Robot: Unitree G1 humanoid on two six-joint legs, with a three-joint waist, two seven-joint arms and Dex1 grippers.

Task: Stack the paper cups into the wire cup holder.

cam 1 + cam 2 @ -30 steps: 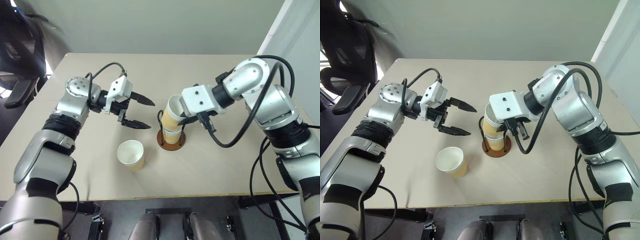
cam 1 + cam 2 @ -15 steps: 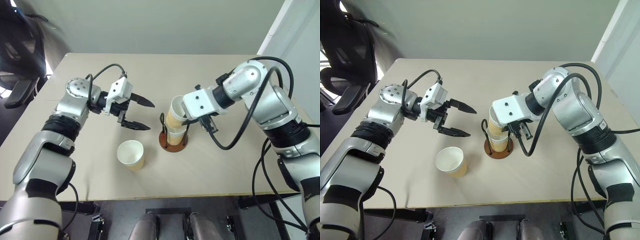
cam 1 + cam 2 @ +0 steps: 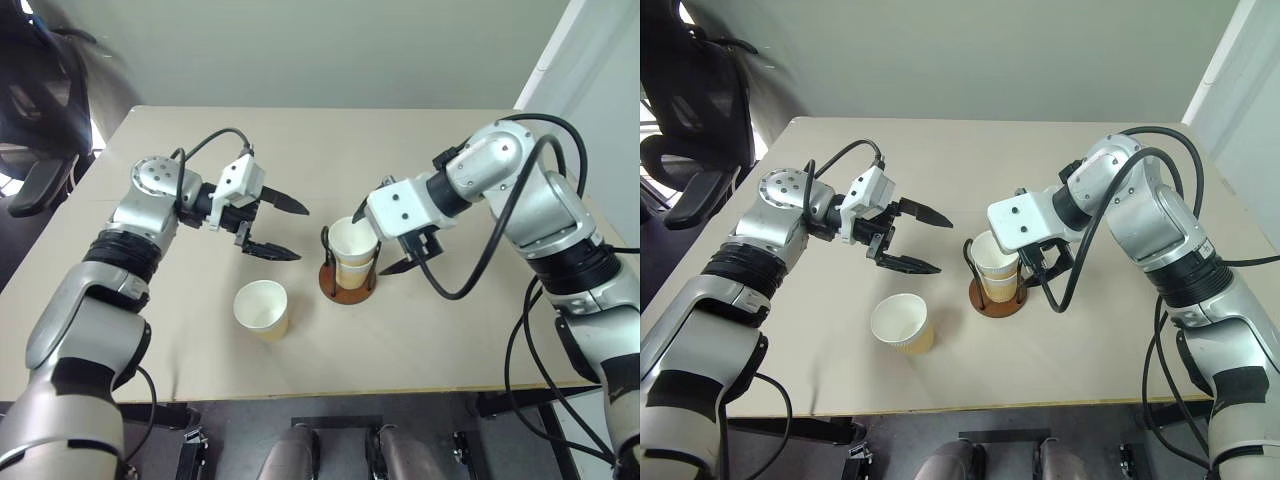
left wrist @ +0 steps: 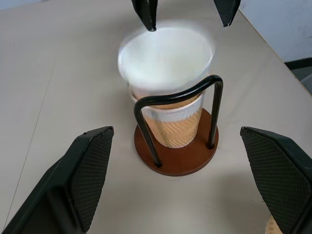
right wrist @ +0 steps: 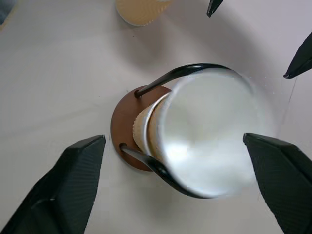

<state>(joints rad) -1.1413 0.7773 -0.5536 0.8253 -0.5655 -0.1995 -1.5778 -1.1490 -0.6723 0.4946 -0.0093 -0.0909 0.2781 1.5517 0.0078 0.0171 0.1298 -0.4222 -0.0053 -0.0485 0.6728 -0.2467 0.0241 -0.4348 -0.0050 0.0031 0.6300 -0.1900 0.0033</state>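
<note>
right gripper [image 3: 385, 245]: fingers now spread, second cup [image 3: 351, 241] released into holder [image 3: 345, 281], centre frame | left gripper [image 3: 285, 228]: fingers apart, empty | third cup [image 3: 262, 309] left on table [image 3: 450, 330], lower left

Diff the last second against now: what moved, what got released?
The right gripper opened and let go of the upper tan-banded paper cup; it dropped from tilted to seated in the lower cup inside the black wire cup holder with brown disc base. Unchanged: the open left gripper hovers in place, and the third paper cup stands alone on the beige table.
</note>
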